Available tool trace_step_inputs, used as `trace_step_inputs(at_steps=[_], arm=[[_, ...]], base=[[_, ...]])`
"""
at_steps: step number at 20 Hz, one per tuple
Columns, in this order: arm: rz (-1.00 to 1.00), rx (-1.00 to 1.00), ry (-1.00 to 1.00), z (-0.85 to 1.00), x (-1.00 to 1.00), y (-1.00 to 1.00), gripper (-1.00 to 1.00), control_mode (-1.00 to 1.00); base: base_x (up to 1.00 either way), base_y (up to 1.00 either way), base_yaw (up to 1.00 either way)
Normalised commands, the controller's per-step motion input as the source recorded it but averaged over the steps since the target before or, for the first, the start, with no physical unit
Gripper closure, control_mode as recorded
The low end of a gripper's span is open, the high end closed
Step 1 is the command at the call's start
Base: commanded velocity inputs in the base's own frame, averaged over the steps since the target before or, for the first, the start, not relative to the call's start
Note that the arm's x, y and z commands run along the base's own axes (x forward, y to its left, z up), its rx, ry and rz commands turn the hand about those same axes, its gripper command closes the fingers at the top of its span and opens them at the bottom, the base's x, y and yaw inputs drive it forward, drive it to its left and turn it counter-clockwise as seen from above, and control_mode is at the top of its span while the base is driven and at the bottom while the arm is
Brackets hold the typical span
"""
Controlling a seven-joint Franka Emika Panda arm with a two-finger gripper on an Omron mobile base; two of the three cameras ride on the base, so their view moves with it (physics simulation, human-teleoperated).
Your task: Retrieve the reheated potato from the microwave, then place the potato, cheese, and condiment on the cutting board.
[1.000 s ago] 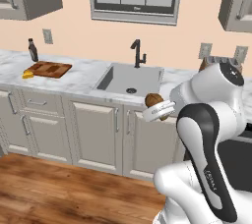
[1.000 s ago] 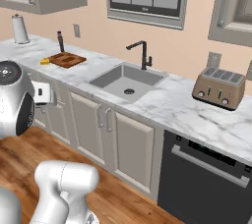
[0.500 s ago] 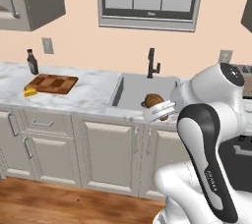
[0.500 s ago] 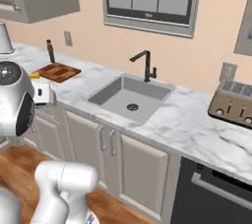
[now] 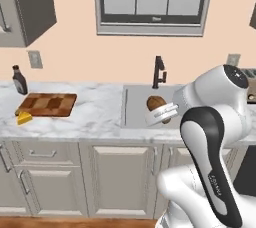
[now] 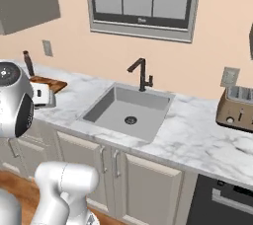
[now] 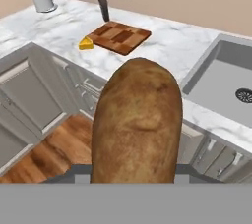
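Three task items sit at your far left on the marble counter (image 5: 95, 112): the condiment (image 5: 19, 80) by the wall, the cutting board (image 5: 47, 104) beside it, the cheese (image 5: 23, 118) touching the board's front left corner (board itself bare). Moving right, your gripper (image 5: 161, 113) is clamped on the potato (image 5: 156, 103), held up near the counter's front edge, between the board and the sink (image 5: 150, 109). Further right in the right base view, a toaster (image 6: 238, 108) stands near the wall.
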Motion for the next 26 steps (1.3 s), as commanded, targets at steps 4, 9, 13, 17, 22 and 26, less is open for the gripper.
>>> trace_step_inputs(at_steps=[4,9,13,17,22,26], arm=[[0.0,0.0,0.0,0.0,0.0,0.0,1.0,1.0],[0.0,0.0,0.0,0.0,0.0,0.0,1.0,1.0],[0.0,0.0,0.0,0.0,0.0,0.0,1.0,1.0],[0.0,0.0,0.0,0.0,0.0,0.0,1.0,1.0],[0.0,0.0,0.0,0.0,0.0,0.0,1.0,1.0],[0.0,0.0,0.0,0.0,0.0,0.0,1.0,1.0]], base=[[0.29,0.56,-0.43],[0.05,0.7,-0.31],[0.0,0.8,-0.18],[0.0,0.81,-0.17],[0.05,0.8,-0.17],[0.31,0.68,-0.25]])
